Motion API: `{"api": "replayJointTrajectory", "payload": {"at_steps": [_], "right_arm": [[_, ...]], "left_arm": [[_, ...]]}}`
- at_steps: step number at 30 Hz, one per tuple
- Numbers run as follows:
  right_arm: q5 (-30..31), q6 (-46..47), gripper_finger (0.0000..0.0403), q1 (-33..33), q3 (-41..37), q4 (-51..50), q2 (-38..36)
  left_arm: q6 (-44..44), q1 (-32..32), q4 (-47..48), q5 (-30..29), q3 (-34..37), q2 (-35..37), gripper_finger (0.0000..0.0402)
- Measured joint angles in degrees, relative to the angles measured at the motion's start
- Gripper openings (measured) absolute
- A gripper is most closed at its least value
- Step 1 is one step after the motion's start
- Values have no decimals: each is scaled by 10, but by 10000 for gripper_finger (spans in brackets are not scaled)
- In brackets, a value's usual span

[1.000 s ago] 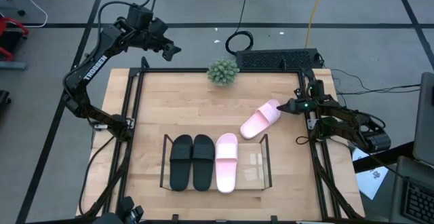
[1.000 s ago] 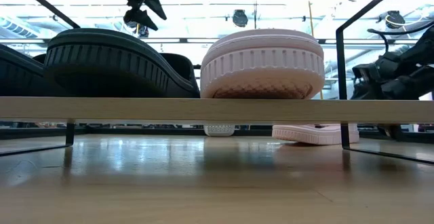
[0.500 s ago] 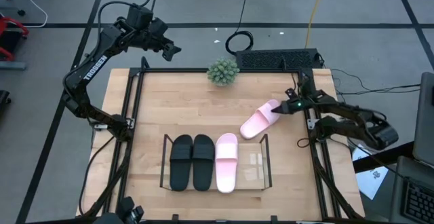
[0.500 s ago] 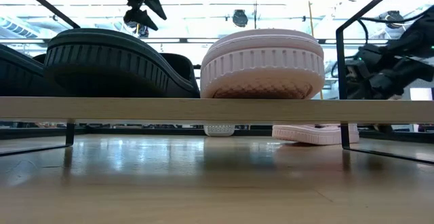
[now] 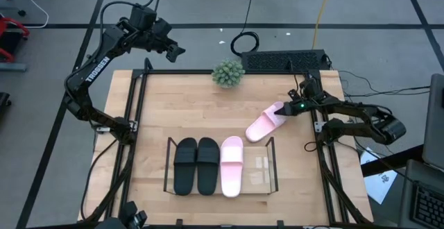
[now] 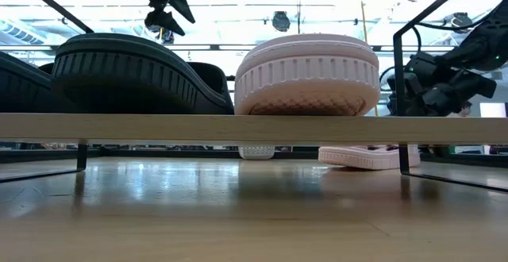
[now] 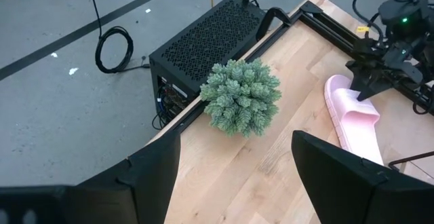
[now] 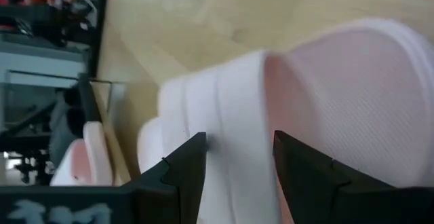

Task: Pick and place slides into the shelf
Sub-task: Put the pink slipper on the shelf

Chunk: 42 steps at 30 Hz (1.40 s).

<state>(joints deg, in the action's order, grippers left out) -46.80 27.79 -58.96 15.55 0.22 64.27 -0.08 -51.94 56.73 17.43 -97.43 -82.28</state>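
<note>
You're working over a pale wooden table [image 5: 208,114] boxed in by a black frame, with grey floor and stray cables around it. On it, toward the near edge, sits the shelf [image 5: 267,170]: a low pale wooden board with thin black metal end frames. It already carries three slides side by side, the two matte black slides [image 5: 196,165] and one pink slide [image 5: 231,165]; the slot nearest the right arm looks free, which is probably why the last one lies just beyond that end.

That loose pink slide [image 5: 266,123] lies flat and angled on the wood, just behind the shelf's right end. It looks like soft moulded foam, with a wide ribbed strap and a finely pebbled footbed in the right wrist view.

Your right gripper [image 5: 290,107] is at the end of that slide farthest from the shelf. Its jaws stand partly apart with the strap [image 8: 237,115] ahead of the gap; I can't tell that they have closed on anything, and the slide is on the table.

Your left gripper [image 5: 173,50] waits high beyond the far left corner, jaws wide, holding nothing, looking toward a small bushy green plant [image 5: 227,73] and a perforated black box [image 5: 284,61].
</note>
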Motion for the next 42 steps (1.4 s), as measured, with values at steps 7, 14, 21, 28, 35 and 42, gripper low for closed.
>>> {"api": "replayJointTrajectory", "payload": {"at_steps": [7, 14, 21, 28, 35, 42], "right_arm": [[-73, 34, 160, 0, 0, 66, 0], [-69, 56, 160, 2, 0, 68, 0], [-58, 65, 160, 2, 0, 73, 0], [-58, 74, 160, 2, 0, 73, 0], [-58, 71, 160, 2, 0, 73, 0], [-58, 70, 160, 2, 0, 73, 0]], "left_arm": [[-1, 0, 0, 0, 0, 0, 285], [-2, 0, 0, 0, 0, 0, 285], [-5, 0, 0, 0, 0, 0, 285], [-5, 0, 0, 0, 0, 0, 285], [-4, 0, 0, 0, 0, 0, 285], [-4, 0, 0, 0, 0, 0, 285]]}}
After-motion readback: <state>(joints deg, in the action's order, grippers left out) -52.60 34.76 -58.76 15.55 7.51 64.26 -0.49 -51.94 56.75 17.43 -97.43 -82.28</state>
